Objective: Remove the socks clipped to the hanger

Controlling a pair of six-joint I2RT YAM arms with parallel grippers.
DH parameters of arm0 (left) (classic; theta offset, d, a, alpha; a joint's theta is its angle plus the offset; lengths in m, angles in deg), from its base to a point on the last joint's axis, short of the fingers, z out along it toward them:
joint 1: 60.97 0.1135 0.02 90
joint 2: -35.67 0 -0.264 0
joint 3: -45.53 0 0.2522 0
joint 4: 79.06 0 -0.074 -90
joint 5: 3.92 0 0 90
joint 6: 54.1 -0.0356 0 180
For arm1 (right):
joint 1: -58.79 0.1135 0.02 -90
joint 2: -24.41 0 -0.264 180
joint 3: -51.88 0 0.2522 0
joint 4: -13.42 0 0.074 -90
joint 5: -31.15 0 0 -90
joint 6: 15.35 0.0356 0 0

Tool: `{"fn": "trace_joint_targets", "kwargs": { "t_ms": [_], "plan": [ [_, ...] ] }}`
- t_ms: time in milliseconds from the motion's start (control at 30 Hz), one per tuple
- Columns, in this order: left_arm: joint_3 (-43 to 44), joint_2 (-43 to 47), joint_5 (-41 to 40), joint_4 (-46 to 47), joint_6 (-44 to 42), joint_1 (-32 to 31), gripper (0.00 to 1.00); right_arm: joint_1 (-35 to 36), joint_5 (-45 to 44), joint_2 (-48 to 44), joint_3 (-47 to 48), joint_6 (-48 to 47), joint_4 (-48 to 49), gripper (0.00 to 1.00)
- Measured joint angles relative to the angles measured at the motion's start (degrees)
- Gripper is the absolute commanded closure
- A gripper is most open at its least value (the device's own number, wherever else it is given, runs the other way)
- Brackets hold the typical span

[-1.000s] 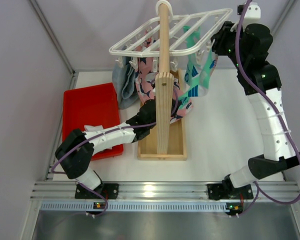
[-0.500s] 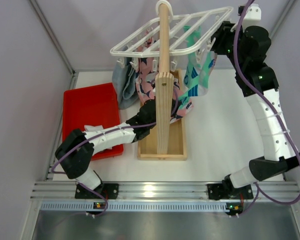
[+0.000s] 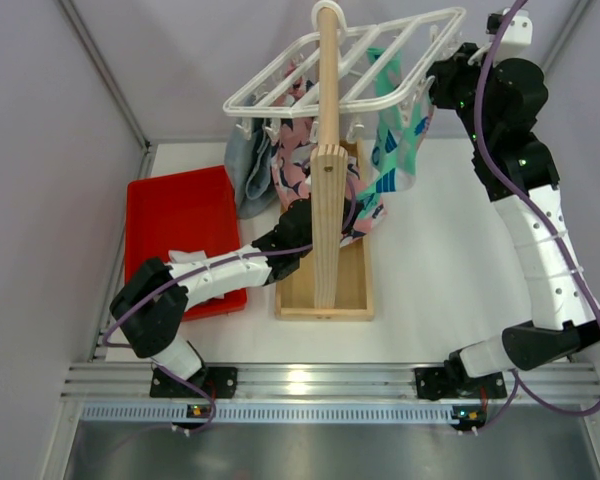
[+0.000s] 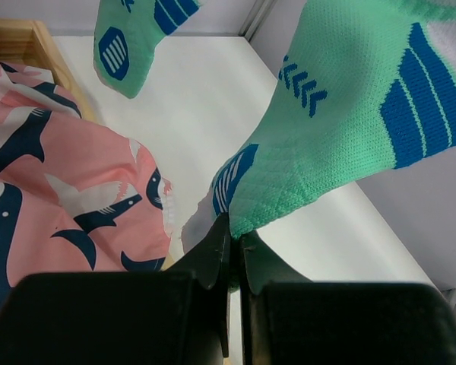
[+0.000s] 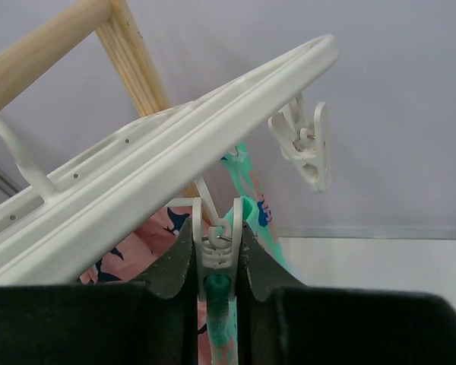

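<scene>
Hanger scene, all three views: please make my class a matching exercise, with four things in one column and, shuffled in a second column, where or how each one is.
Things
1. red tray
2. teal sock
3. white clip
4. pink shark-print cloth

Places or states
A. squeezed between the fingers of the right gripper
B. lying on the table, left of the wooden stand
C. hanging left of the sock in the left wrist view
D. pinched at its lowest tip by the left gripper

Pairs: 1-B, 2-D, 3-A, 4-C
</scene>
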Motion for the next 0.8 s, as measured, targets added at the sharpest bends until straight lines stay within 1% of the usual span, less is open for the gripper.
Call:
{"fn": "trace_joint_targets", "kwargs": {
  "t_ms": [300, 433, 533, 633, 800],
  "plan": [
    [-0.28, 0.0, -0.02, -0.02, 0.42, 0.0, 1.0, -0.02, -0.61, 0.0, -0.04, 1.31, 0.11, 1.0],
    [-2.27, 0.22, 0.07, 0.15, 1.33, 0.13, 1.0, -0.02, -0.59, 0.02, -0.39, 1.92, 0.07, 1.0],
    [-5.25, 1.07, 0.42, 0.0, 1.99, 0.57, 1.0, -0.02, -0.66, 0.02, -0.39, 2.1, 0.09, 1.0],
    [-10.14, 3.37, 1.07, -0.5, 3.69, 1.84, 1.0, -0.02, -0.81, 0.02, -0.39, 2.12, 0.17, 1.0],
    [-17.29, 11.32, 1.25, -2.86, 4.44, 3.8, 1.0, -0.02, -0.83, 0.02, -0.39, 2.1, 0.11, 1.0]
  ]
}}
